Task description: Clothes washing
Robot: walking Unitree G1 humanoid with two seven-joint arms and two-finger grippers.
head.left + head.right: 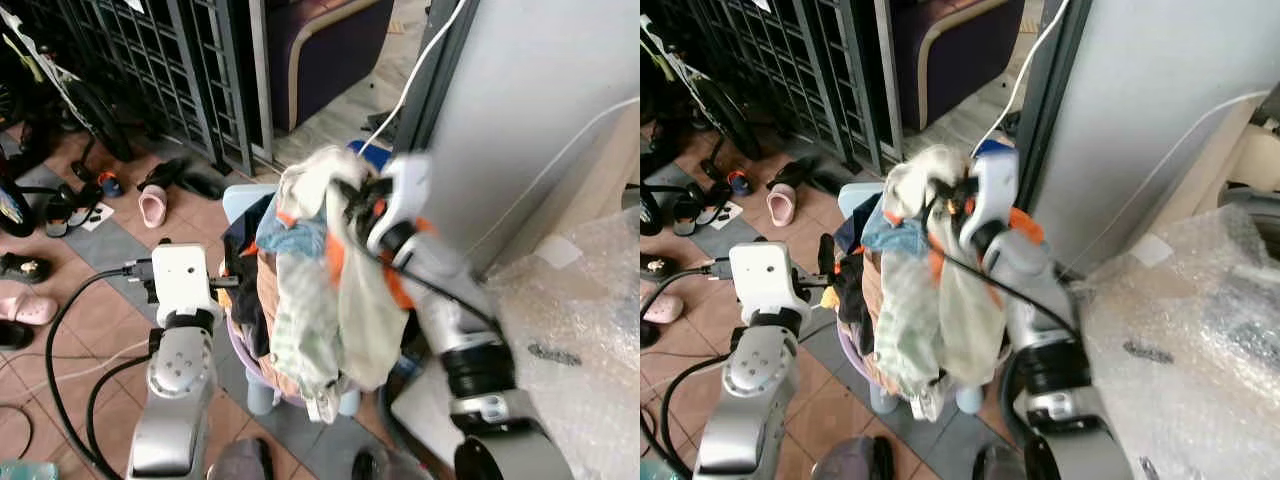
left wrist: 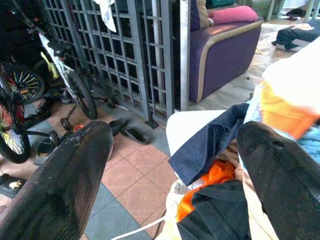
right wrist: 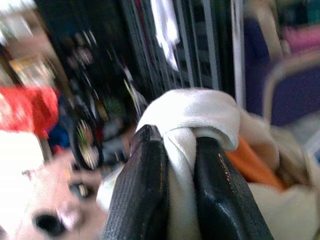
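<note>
Pinched tight, our right gripper (image 3: pixel 172 165) has its two ribbed black fingers (image 3: pixel 140 185) closed on a fold of the cream and pale-green woven cloth bundle with orange patches (image 1: pixel 335 300). We hold it up so it hangs in limp, crumpled folds over the lavender plastic laundry basket heaped with clothes (image 1: pixel 250 375). Our left gripper (image 2: pixel 172 165) sits spread wide just beside that heap, holding nothing, its textured fingertips (image 2: pixel 65 175) framing a dark navy cloth (image 2: pixel 210 142) and a fuzzy orange garment (image 2: pixel 207 187). Most of the basket is hidden behind the hanging bundle. Crinkled clear bubble wrap (image 1: pixel 575 330) lies to our right. On the terracotta tiles near the dark metal grille gate (image 1: pixel 170 70) rests a pink rubber slipper (image 1: pixel 152 207). Our right wrist view is blurred beyond the fingers.
</note>
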